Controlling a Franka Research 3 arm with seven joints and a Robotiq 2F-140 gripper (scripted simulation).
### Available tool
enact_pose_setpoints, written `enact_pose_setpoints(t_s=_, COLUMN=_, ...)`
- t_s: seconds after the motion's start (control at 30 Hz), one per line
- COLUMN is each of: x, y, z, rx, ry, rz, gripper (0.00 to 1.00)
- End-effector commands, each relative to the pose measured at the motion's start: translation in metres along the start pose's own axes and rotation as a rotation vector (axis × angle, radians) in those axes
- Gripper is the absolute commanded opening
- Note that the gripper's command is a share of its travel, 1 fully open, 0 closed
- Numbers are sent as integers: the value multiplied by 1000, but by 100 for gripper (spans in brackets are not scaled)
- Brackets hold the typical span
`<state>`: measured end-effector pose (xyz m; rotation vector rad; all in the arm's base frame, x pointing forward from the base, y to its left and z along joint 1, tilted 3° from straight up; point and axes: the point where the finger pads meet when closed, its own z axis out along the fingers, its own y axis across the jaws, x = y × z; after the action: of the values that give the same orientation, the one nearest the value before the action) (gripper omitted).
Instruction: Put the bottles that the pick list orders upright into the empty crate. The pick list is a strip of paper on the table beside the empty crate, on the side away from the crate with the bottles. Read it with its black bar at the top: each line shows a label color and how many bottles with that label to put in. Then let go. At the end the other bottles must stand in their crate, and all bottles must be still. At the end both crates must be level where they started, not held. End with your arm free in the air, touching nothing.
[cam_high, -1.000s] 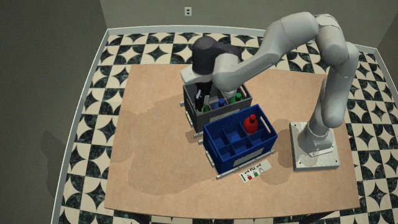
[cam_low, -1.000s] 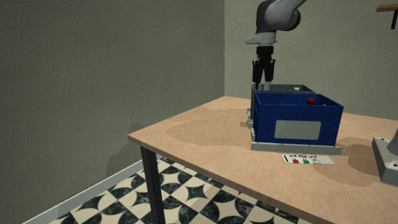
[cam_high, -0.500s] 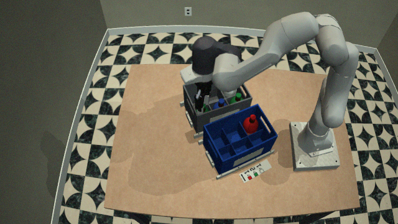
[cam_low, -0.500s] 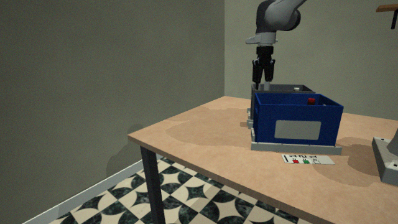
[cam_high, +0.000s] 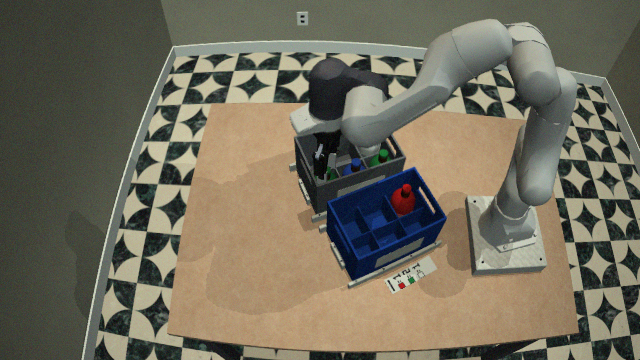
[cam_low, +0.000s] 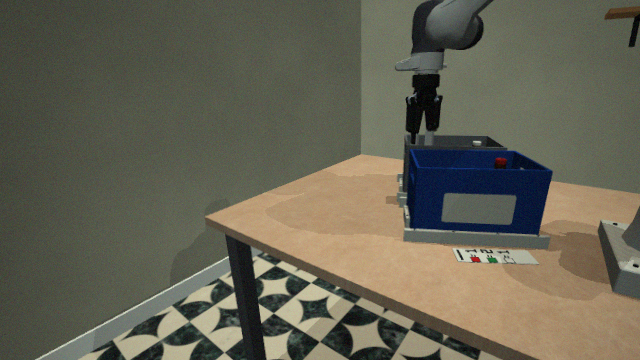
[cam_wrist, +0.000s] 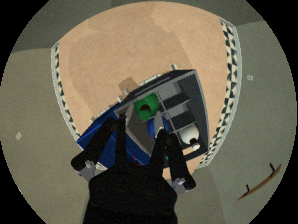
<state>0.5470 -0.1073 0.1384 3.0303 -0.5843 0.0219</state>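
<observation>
A grey robot arm reaches over a wooden table (cam_high: 250, 240) and holds its black gripper (cam_high: 324, 161) above the near-left corner of a dark grey crate (cam_high: 320, 192). The fingers (cam_low: 411, 120) stand partly apart with nothing gripped between them, their tips inside the crate, below its rim.

Directly under the gripper stands a green-capped bottle (cam_wrist: 147, 107), seen from the wrist camera between the two fingers. Beside it in the same crate is a blue-capped bottle (cam_high: 355, 164), then another green-capped bottle (cam_high: 383, 156), and the wrist camera also shows a white-capped bottle (cam_wrist: 189, 137) further off to one side. That makes four bottles visible in the grey crate; the arm hides part of it.

Touching the grey crate, on the side away from the gripper, sits a bright blue crate (cam_high: 350, 250) with six compartments. One red bottle (cam_high: 403, 199) stands upright in a corner compartment; the other five hold nothing.

Past the blue crate, farthest from the gripper, a white paper strip (cam_high: 411, 275) lies flat on the table. It carries one red square, one green square and small digits too small to read.
</observation>
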Motion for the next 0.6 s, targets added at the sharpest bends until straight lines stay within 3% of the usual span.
enact_pose_setpoints(t_s=0.0, x=0, y=2, z=2, rx=-2, ry=-1, rz=4, gripper=38)
enact_pose_setpoints(t_s=0.2, x=0, y=2, z=2, rx=-2, ry=-1, rz=4, gripper=38)
enact_pose_setpoints(t_s=0.23, x=0, y=2, z=-1, rx=-2, ry=-1, rz=4, gripper=0)
enact_pose_setpoints(t_s=0.57, x=0, y=2, z=-1, rx=-2, ry=-1, rz=4, gripper=0)
